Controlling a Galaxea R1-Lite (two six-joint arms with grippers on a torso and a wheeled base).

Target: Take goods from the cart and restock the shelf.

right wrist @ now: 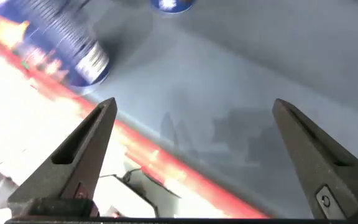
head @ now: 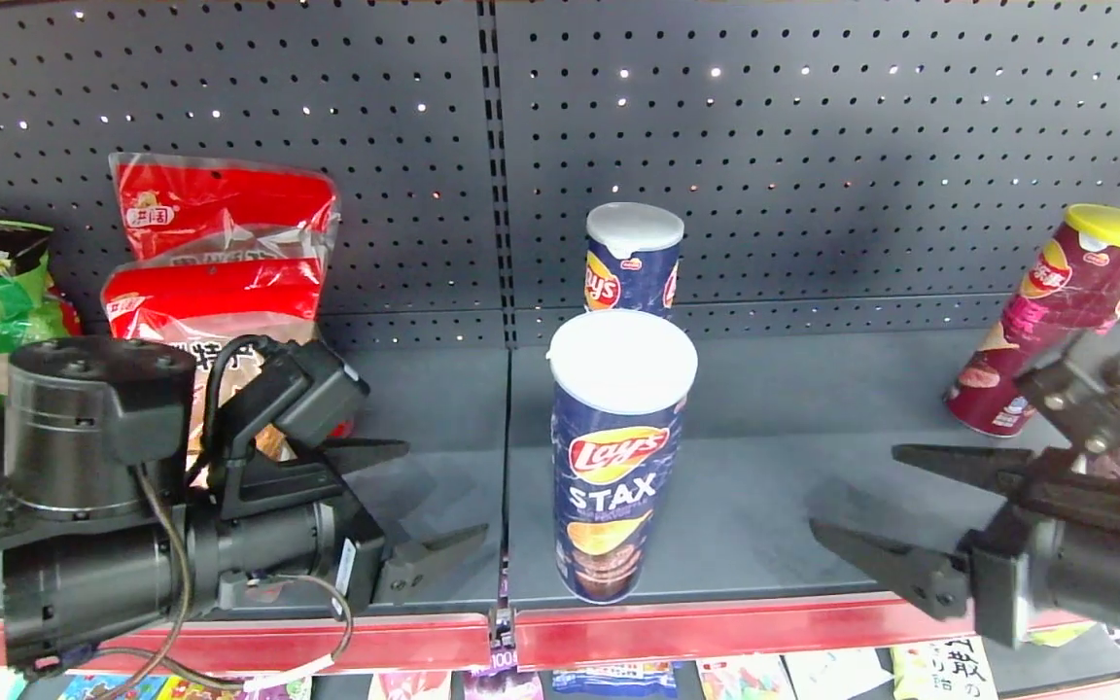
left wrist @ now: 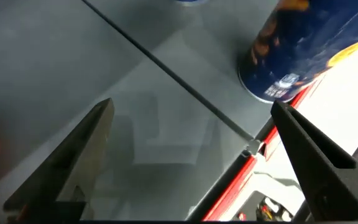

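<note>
HEAD: front blue can (head: pixel 618 467) upright on shelf (head: pixel 774 486), just behind red front lip (head: pixel 716 632), between left gripper (head: pixel 443 491) and right gripper (head: pixel 855 491); judged placed, cart fetch next | LEFT WRIST: fingers (left wrist: pixel 79 155) spread, empty, over bare shelf | RIGHT WRIST: fingers (right wrist: pixel 73 155) spread, empty, above lip; open room both sides, so back out clear of can.

The head camera stands close before the shelf (head: pixel 764 467), facing its pegboard back (head: pixel 813 146) and tilted slightly down. Each wrist camera sits just behind its own arm's tool, looking out between the fingers of the left pincer (left wrist: pixel 192 104) and the right pincer (right wrist: pixel 194 102), angled down and very near the shelf board. All three views share the front blue can (head: pixel 618 467) and the shelf's red front edge (head: pixel 716 627).
</note>
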